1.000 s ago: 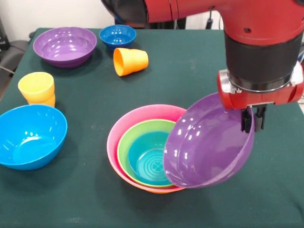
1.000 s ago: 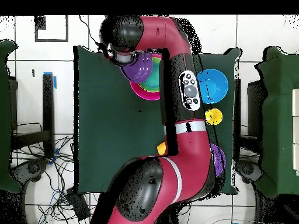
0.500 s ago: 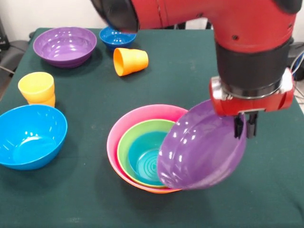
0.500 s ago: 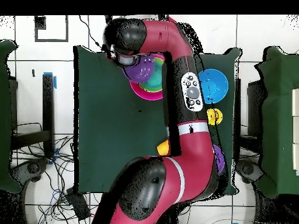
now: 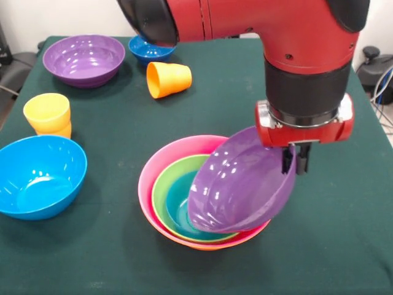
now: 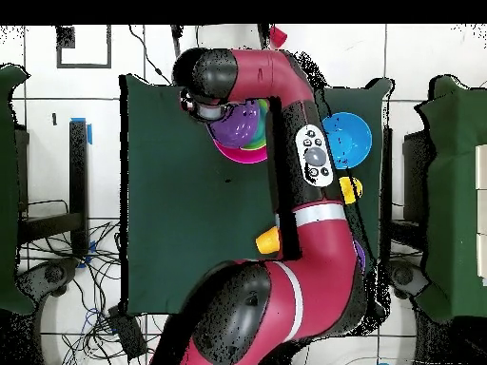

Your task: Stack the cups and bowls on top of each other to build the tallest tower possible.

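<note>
Jaws are clamped on the rim of a purple bowl (image 5: 239,181), with the gripper (image 5: 290,161) at the bowl's upper right edge.

That bowl is held tilted, its lower left edge dipped into the tower (image 5: 161,161), where teal is nested in green, inside pink, with orange outermost. Left on the table: a light blue bowl (image 5: 38,176), the yellow cup (image 5: 47,112) stacked on another yellow one, a tipped orange cup (image 5: 168,78), another purple bowl (image 5: 84,59) and a dark blue bowl (image 5: 144,51).
</note>
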`<act>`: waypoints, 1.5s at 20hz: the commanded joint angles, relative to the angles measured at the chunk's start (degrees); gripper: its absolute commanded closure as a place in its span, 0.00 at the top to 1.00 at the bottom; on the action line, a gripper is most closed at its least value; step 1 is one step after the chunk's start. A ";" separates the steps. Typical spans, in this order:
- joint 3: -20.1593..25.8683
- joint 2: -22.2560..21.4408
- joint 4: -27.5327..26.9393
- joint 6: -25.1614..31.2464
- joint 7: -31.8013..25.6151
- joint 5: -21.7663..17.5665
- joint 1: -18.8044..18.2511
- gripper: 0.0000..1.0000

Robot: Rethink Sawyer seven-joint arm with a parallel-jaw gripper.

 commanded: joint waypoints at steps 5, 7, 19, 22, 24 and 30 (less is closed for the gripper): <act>-5.45 -2.42 16.17 -10.70 6.81 2.12 -2.67 0.00; -5.34 -1.79 16.97 -13.34 6.49 2.33 -3.01 0.00; -9.27 -1.46 13.96 -9.83 0.65 0.14 -2.51 0.00; -7.65 -0.29 13.56 -8.29 -2.19 1.88 -3.98 0.00; -7.18 -0.07 13.78 -8.05 -2.88 2.51 -4.46 0.00; -7.90 -0.13 10.05 -4.09 -8.75 0.42 -5.00 0.00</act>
